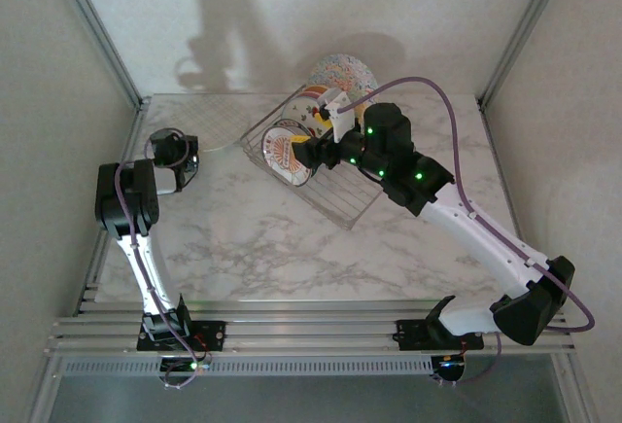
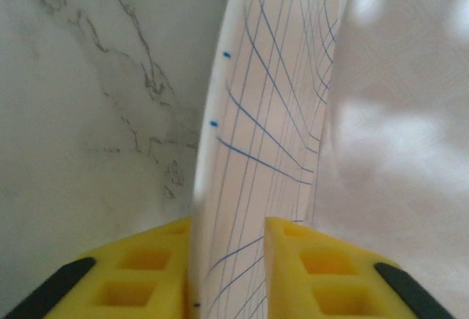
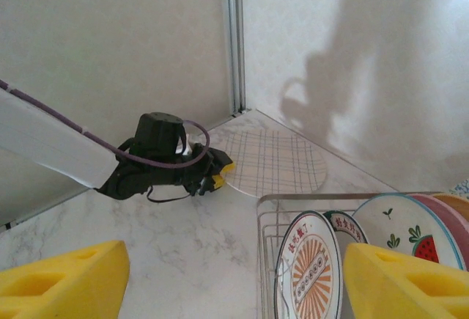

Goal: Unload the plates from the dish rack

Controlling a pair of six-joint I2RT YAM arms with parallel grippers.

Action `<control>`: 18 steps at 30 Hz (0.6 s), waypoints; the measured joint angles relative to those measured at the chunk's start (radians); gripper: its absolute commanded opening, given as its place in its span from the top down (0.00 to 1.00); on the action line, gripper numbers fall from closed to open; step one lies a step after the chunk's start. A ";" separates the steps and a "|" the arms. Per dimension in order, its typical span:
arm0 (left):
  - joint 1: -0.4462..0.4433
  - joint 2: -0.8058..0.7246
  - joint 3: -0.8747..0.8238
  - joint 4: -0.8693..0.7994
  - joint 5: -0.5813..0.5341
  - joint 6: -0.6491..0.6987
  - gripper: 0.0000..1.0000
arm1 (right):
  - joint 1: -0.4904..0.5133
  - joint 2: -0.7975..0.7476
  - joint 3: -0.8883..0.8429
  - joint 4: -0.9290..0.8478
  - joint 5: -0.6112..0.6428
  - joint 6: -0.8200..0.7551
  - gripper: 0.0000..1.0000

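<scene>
Blue-gridded plate (image 2: pixel 271 114) lies between 2 end effector fingers (image 2: pixel 146 275), perhaps touching.

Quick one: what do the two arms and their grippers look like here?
Left arm and right arm: white links, black joint housings, a purple cable looped alongside, green lights on the right arm's housings. Blocky yellow fingers with square recesses.

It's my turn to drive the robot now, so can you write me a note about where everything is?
Left pincer: straddles the rim of the grid plate, which lies flat on the table, far left. I can't tell whether it is gripping or letting go.
Right pincer: open and empty, at the dish rack, facing the sunburst plate.
Done: grid plate is out.
Left: sunburst plate, fruit plate, pastel plate and others stand in the rack.
</scene>
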 measured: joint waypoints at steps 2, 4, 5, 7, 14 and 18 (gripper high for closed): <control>0.000 0.000 0.010 -0.014 0.001 0.004 0.61 | 0.000 0.000 0.000 -0.002 0.010 -0.001 0.20; 0.000 0.000 0.018 -0.032 0.001 0.008 0.57 | 0.000 0.000 0.000 -0.006 0.031 -0.005 0.19; 0.000 0.000 0.020 -0.041 0.000 0.010 0.53 | 0.000 0.000 0.001 -0.009 0.045 -0.008 0.19; 0.000 0.000 0.021 -0.063 0.000 0.012 0.47 | -0.002 0.000 0.003 -0.014 0.073 -0.016 0.18; 0.000 -0.040 0.025 -0.144 -0.001 0.027 0.35 | -0.124 -0.004 0.034 -0.032 0.177 -0.040 0.18; 0.000 -0.064 0.024 -0.216 0.000 0.029 0.33 | -0.251 -0.006 0.058 -0.048 0.185 -0.047 0.18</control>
